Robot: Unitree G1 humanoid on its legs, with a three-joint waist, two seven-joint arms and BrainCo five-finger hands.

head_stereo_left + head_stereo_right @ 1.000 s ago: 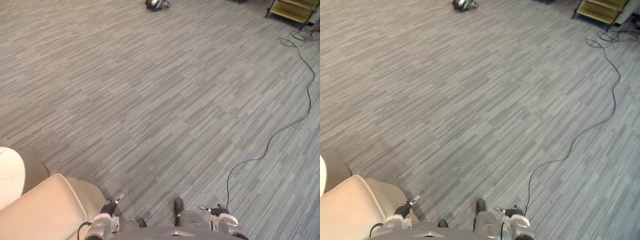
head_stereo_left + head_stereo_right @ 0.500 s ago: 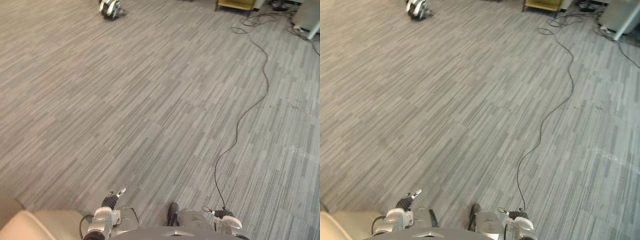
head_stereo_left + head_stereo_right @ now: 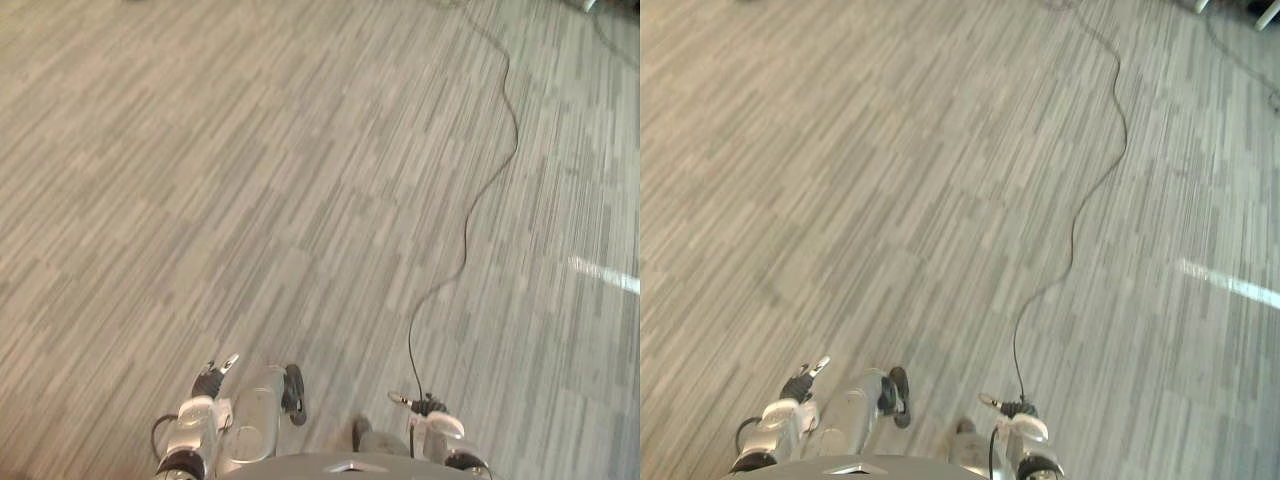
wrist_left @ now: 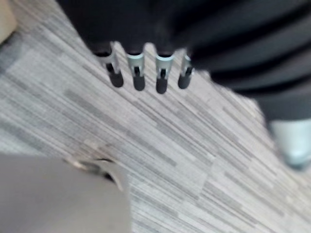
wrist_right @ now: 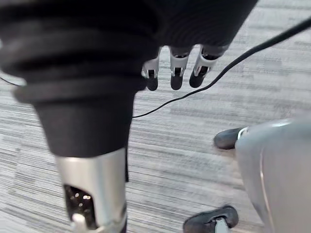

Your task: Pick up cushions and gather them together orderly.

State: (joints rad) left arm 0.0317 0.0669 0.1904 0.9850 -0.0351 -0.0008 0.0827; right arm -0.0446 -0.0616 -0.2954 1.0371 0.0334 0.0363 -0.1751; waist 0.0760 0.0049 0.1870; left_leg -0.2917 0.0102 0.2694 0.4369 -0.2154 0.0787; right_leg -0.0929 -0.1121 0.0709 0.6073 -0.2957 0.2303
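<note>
My left hand (image 3: pixel 207 384) hangs low by my side above the carpet. In the left wrist view its fingers (image 4: pixel 139 73) hang straight and hold nothing. A small beige corner, perhaps of a cushion (image 4: pixel 6 20), lies on the floor at the edge of that view, apart from the hand. My right hand (image 3: pixel 418 406) hangs at the other side. In the right wrist view its fingers (image 5: pixel 176 73) are relaxed and empty, with the thumb (image 5: pixel 92 194) apart from them.
Grey striped carpet (image 3: pixel 250 170) spreads out ahead on all sides. A bright streak of light (image 3: pixel 605 275) lies on the floor at the right.
The camera has swung to the right, so the beige cushion at the lower left and the things at the far end have left the eye views. Both hands still hang empty.
</note>
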